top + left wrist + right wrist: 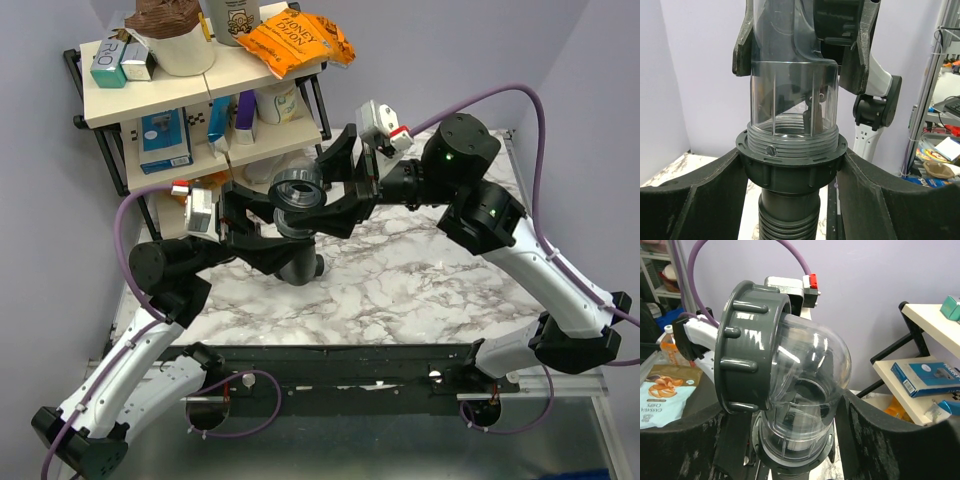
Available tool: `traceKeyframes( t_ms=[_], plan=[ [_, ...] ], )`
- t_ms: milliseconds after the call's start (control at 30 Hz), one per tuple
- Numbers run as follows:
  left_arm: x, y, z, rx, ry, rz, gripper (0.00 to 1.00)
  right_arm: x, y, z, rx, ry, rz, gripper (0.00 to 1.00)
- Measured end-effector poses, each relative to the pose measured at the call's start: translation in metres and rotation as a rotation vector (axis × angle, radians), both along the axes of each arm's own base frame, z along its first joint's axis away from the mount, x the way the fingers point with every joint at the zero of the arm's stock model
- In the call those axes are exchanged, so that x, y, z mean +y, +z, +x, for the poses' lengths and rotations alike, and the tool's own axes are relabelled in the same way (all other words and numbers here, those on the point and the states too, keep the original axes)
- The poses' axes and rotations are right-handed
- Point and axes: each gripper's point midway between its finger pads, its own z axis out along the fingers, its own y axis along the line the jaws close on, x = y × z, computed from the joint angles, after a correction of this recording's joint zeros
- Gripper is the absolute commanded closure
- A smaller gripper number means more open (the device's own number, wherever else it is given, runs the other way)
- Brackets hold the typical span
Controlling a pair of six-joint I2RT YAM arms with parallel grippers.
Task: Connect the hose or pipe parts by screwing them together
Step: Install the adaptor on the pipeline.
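1. A transparent, glossy plastic elbow (pixel 810 370) is seen upright above the veined marble table (pixel 430 290), in the middle between the two arms.
2. Its upper mouth is capped by a wide dark grey nut (pixel 747 345) of shiny plastic with raised ribs round its rim.
3. Its lower, straight end is threaded and is seated in a dark grey collar (pixel 790 167) with a flanged, lugged rim.
4. Below the collar, a dark grey threaded pipe fitting is seen pointing down toward the table.
5. The collar is clamped at its sides by the left gripper (pixel 790 160), whose black fingers (pixel 695 200) are pressed against it.
6. The elbow is flanked closely by the right gripper (pixel 785 410). Its rough black fingers (pixel 900 440) press on the plastic.
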Motion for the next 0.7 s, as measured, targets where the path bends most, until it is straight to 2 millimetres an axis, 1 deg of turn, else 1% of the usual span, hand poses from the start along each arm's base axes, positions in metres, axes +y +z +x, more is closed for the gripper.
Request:
traceKeyframes(
  t_ms=[167,333,433,533,700],
  plan=[
    [0.0,0.001,0.009,0.025,0.043,-0.016,1.0,0.001,0.001,0.011,0.02,-0.056,0.01,0.99],
    [0.004,0.003,0.032,0.025,0.162,-0.034,1.0,0.002,0.001,0.036,0.1,-0.204,0.023,0.99],
    [0.006,0.0,0.045,0.012,0.233,-0.023,1.0,0.003,-0.003,0.051,0.142,-0.307,0.029,0.99],
    [0.007,-0.001,0.051,-0.012,0.279,-0.013,1.0,0.008,-0.002,0.054,0.166,-0.411,0.044,0.99],
    [0.011,-0.001,0.055,-0.033,0.321,-0.012,1.0,0.014,0.001,0.06,0.182,-0.592,0.078,0.99]
  ],
)
